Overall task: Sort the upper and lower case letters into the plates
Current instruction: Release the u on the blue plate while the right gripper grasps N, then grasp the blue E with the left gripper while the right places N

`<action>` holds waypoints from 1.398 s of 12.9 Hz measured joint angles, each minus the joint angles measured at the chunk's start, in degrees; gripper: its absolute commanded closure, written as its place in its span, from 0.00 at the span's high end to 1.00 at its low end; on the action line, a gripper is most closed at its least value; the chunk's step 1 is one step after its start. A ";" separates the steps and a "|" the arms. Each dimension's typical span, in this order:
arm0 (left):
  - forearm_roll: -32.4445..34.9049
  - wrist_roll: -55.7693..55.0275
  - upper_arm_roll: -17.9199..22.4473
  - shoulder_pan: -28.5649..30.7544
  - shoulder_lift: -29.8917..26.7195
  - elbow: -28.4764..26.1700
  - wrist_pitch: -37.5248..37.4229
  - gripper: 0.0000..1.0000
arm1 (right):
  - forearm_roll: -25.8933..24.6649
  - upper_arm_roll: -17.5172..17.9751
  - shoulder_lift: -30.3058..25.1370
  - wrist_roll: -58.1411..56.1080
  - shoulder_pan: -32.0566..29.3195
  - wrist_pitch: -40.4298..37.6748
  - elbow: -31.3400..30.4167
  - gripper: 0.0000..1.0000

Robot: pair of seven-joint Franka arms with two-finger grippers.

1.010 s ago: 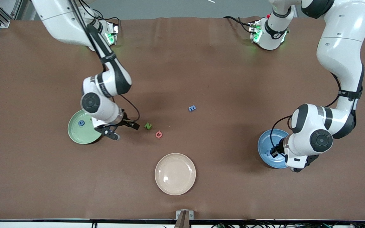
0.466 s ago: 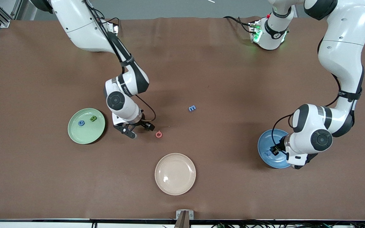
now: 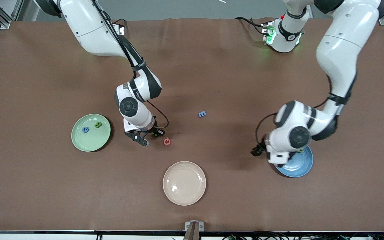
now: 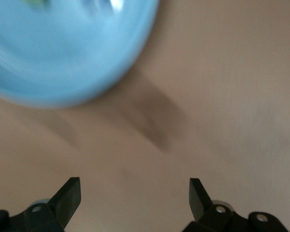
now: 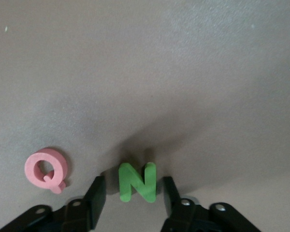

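A green N (image 5: 137, 182) lies on the table between the open fingers of my right gripper (image 5: 133, 193), with a gap on each side; in the front view the gripper (image 3: 148, 136) hides it. A pinkish-red Q (image 3: 167, 141) lies beside it, also in the right wrist view (image 5: 46, 169). A blue letter (image 3: 202, 114) lies farther from the front camera. The mint green plate (image 3: 90, 143) holds a blue letter (image 3: 85, 129) and a green letter (image 3: 98, 125). My left gripper (image 3: 278, 162) is open and empty (image 4: 135, 193) over bare table at the rim of the blue plate (image 3: 303, 165), which also shows in the left wrist view (image 4: 63, 58).
A cream-beige plate (image 3: 184, 183) sits nearer the front camera, at the table's middle. A bit of a green letter (image 3: 299, 150) shows in the blue plate beside the left arm's wrist. The brown table cover (image 3: 228, 83) spreads around all of these.
My right gripper moved from the mint green plate toward the table's middle and now straddles the green N. My left gripper moved off the blue plate toward the table's middle.
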 measured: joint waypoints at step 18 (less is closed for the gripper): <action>11.64 -22.98 0.18 -24.93 0.13 -10.00 16.95 0.78 | -1.98 -2.53 -4.51 -30.81 -18.68 -23.69 7.96 0.01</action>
